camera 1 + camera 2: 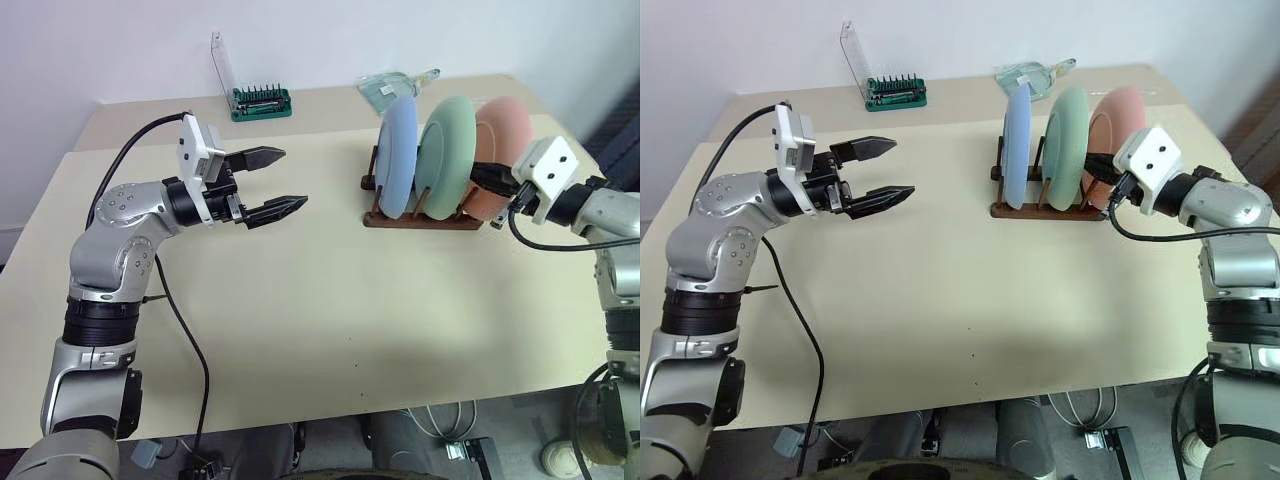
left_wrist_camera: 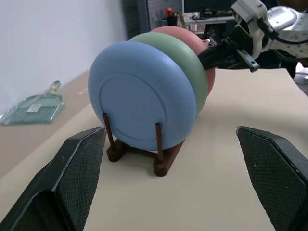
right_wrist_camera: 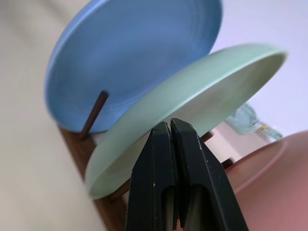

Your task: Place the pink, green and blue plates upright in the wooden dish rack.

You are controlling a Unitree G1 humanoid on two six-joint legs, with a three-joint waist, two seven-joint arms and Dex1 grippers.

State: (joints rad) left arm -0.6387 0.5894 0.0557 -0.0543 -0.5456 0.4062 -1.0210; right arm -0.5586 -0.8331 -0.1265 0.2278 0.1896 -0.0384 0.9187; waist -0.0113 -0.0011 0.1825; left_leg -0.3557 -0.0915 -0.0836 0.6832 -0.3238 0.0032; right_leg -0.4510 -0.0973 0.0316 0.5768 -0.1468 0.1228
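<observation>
blue plate [image 1: 398, 155], green plate [image 1: 446, 142], pink plate [image 1: 503, 135] upright in wooden dish rack [image 1: 420, 220]

A lab or workshop: bare table [image 1: 300, 330], bit holder [image 1: 261, 101], trailing cables [image 1: 440, 420].

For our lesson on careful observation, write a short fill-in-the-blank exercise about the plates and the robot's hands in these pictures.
1. The wooden dish rack holds ____ plates.
2. The plate between the blue plate and the pink plate is ____.
3. The left hand has its fingers ____.
4. The right hand, beside the green plate, has its fingers ____.

Missing words: three; green; open; shut
</observation>
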